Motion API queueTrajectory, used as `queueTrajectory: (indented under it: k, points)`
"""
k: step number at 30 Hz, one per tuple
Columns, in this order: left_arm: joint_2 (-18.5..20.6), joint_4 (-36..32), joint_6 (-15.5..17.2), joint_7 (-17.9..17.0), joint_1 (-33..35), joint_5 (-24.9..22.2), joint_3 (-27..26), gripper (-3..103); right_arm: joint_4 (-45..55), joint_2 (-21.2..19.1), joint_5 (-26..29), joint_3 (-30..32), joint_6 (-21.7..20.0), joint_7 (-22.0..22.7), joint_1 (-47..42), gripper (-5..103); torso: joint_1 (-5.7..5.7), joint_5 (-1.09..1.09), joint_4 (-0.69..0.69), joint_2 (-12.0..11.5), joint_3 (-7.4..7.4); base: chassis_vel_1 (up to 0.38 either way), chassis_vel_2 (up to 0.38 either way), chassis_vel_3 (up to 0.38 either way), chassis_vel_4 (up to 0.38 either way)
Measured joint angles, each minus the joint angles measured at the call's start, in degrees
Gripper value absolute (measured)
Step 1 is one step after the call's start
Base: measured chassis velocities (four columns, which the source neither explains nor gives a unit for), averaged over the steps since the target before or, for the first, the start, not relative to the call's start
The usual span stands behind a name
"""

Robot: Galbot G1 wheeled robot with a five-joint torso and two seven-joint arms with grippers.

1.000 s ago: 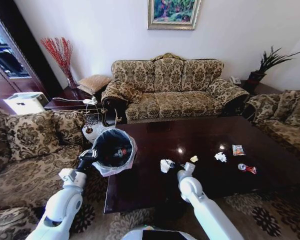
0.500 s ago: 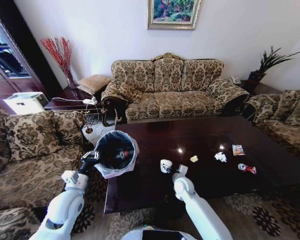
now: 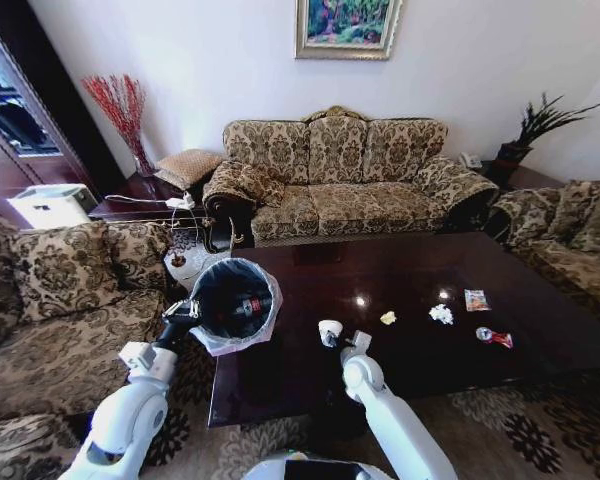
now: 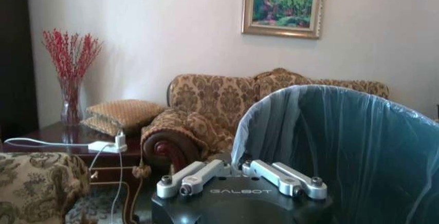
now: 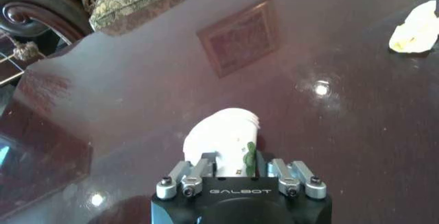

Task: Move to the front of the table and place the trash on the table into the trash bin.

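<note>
While the left hand [image 3: 180, 312] is clamped on the rim of the trash bin [image 3: 234, 299], holding it beside the left edge of the surface [image 3: 400, 270] to receive trash, the right hand [image 3: 342, 340] is closing on a white paper [image 5: 221, 134] cup above the near side.

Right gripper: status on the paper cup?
Right gripper closing on white paper cup above the table. Left gripper holds trash bin by the rim. Path clear.
</note>
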Motion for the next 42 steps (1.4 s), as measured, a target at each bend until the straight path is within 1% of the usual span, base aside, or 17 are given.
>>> queueTrajectory:
  k: [1,4,6,9,12,20,22,23,26,27,28,31,32,34,38,39,42]
  points:
    - [0.0,0.0,0.0,0.0,0.0,0.0,0.0,3,0.0,0.0,0.0,0.0,0.0,0.0,0.0,34,0.00,0.00,0.00,0.0,0.00,0.000,0.000,0.000,0.000]
    - [0.0,-0.1,-0.3,0.0,0.0,-0.2,-0.1,3,0.7,0.0,0.0,0.0,0.0,0.0,-0.1,18,0.00,0.01,0.00,0.0,0.00,0.000,0.000,0.000,0.000]
    - [-0.1,-0.2,-0.4,0.0,0.1,-0.2,-0.1,3,0.9,0.0,0.0,0.0,0.0,-0.1,-0.1,18,0.00,0.01,0.01,0.0,0.00,0.000,0.000,0.000,0.000]
    - [-0.2,-0.3,-0.5,0.2,0.1,-0.2,-0.1,3,2.2,-0.3,-0.3,-0.1,0.1,0.0,-0.2,6,0.00,0.01,0.02,0.0,0.00,0.000,0.000,0.000,0.000]
    - [-0.2,-0.3,-0.6,0.2,0.1,-0.2,-0.1,3,4.5,-1.2,-0.7,0.0,0.2,0.3,-0.5,0,0.00,0.01,0.00,0.0,0.01,0.000,0.000,0.000,0.000]
    - [-0.2,-0.3,-0.7,0.2,-0.1,-0.1,0.1,3,17.4,-6.1,-3.0,0.1,0.3,1.6,-0.6,-1,0.00,0.02,0.00,0.0,0.00,0.000,0.000,0.000,0.000]
    - [-0.1,-0.1,-0.6,0.4,-0.1,0.0,0.2,3,24.8,-9.5,-3.3,0.4,0.7,0.7,-0.1,0,0.00,0.01,0.00,0.0,0.00,0.000,0.000,0.000,0.000]
    - [-0.1,-0.1,-0.6,0.4,-0.1,0.0,0.2,3,24.8,-9.5,-3.3,0.4,0.7,0.7,-0.1,0,0.00,0.01,0.00,0.0,0.00,0.000,0.000,0.000,0.000]
    - [0.7,0.8,-0.6,0.8,0.0,0.8,0.8,3,33.8,-16.7,-2.6,1.0,3.4,-2.4,2.4,0,0.00,0.01,0.03,0.0,0.00,0.000,0.000,0.000,0.000]
    - [0.7,0.8,-0.6,0.8,0.0,0.8,0.8,3,33.8,-16.7,-2.6,1.0,3.4,-2.4,2.4,0,0.00,0.01,0.03,0.0,0.00,0.000,0.000,0.000,0.000]
    - [1.1,0.8,-0.7,0.8,0.0,0.8,1.2,3,35.6,-19.0,-1.8,1.4,4.2,-3.6,3.0,0,0.00,0.02,0.03,0.0,0.00,0.000,0.000,0.000,0.000]
    - [2.8,0.9,0.0,0.9,-0.8,-0.2,2.0,3,41.6,-27.0,1.2,2.4,7.6,-10.4,5.6,0,0.00,0.01,-0.02,0.0,0.00,0.000,0.000,0.000,0.000]
    - [2.8,0.9,0.0,0.9,-0.8,-0.2,2.0,3,41.6,-27.0,1.2,2.4,7.6,-10.4,5.6,0,0.00,0.01,-0.02,0.0,0.00,0.000,0.000,0.000,0.000]
    - [4.0,1.7,0.6,0.9,-1.4,-0.6,2.9,3,44.5,-31.2,5.4,1.3,8.6,-14.4,9.4,0,0.00,0.00,-0.02,0.0,0.00,0.000,0.000,0.000,0.000]
    - [5.7,2.5,0.8,0.3,-2.2,-0.7,4.7,3,45.5,-33.2,9.3,-2.3,8.9,-17.9,15.0,0,0.00,0.01,0.04,0.0,0.00,0.000,0.000,0.000,0.000]
    - [6.5,2.6,1.1,0.2,-2.7,-0.9,5.4,3,45.6,-33.6,10.6,-4.3,8.7,-19.0,17.3,0,0.00,0.00,0.00,0.0,0.00,0.000,0.000,0.000,0.000]
    - [7.3,2.1,2.0,0.1,-3.3,-1.8,6.0,3,45.0,-33.0,13.6,-12.9,7.9,-20.5,24.4,0,0.01,0.01,0.02,0.0,0.01,0.000,0.000,0.000,0.000]
